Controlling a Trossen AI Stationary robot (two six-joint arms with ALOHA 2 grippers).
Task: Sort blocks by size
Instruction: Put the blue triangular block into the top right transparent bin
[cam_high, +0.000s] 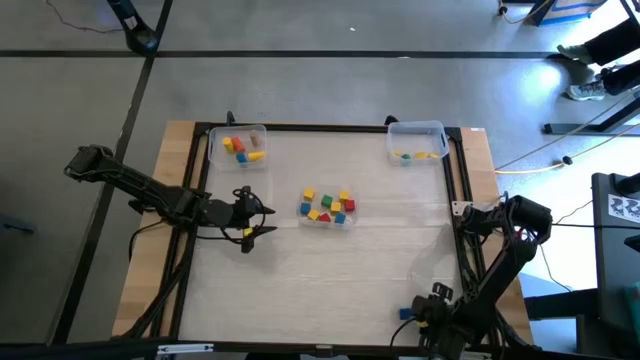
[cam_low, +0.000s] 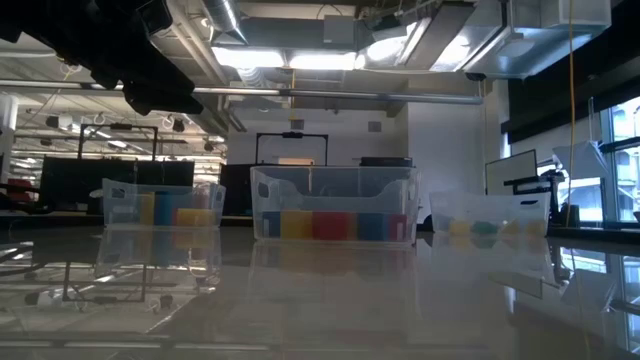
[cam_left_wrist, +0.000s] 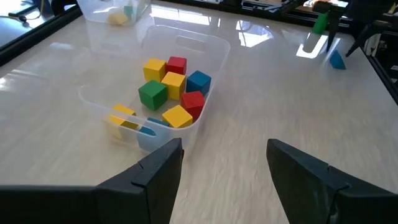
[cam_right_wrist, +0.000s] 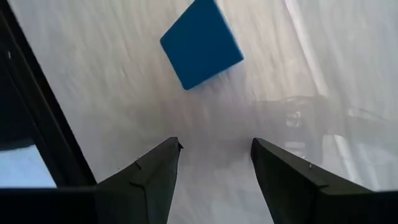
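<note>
High view: left hand (cam_high: 252, 218) left of frame centre, at the end of a dark arm stretched low across the table (cam_high: 360, 260) from the left edge, fingers spread and pointing right, holding nothing. Just right of it, at frame centre, a clear bin (cam_high: 327, 206) with a cluster of red, yellow, green and blue blocks (cam_high: 327, 205). Upper left, a second clear bin (cam_high: 238, 147) with a few yellow, red and orange blocks; upper right, a third bin (cam_high: 418, 141) with small yellow and green pieces. Right hand (cam_high: 418, 312) at the lower right corner, its arm folded back on itself, pointing down beside a lone blue block (cam_high: 405, 313) near the table's bottom edge.

Low view: three clear bins in a row across the middle of the frame, the centre one (cam_low: 333, 204) showing yellow, red and blue blocks through its wall; dark arm parts at upper left.

Left wrist view: two dark fingers (cam_left_wrist: 155, 180) apart at the bottom of the frame, empty; centre bin (cam_left_wrist: 186, 74) above them, blocks inside.

Right wrist view: two dark fingers (cam_right_wrist: 146, 180) apart at the bottom, nothing between them; blue block (cam_right_wrist: 201, 43) lying on the table at the top centre, clear of the fingers.
</note>
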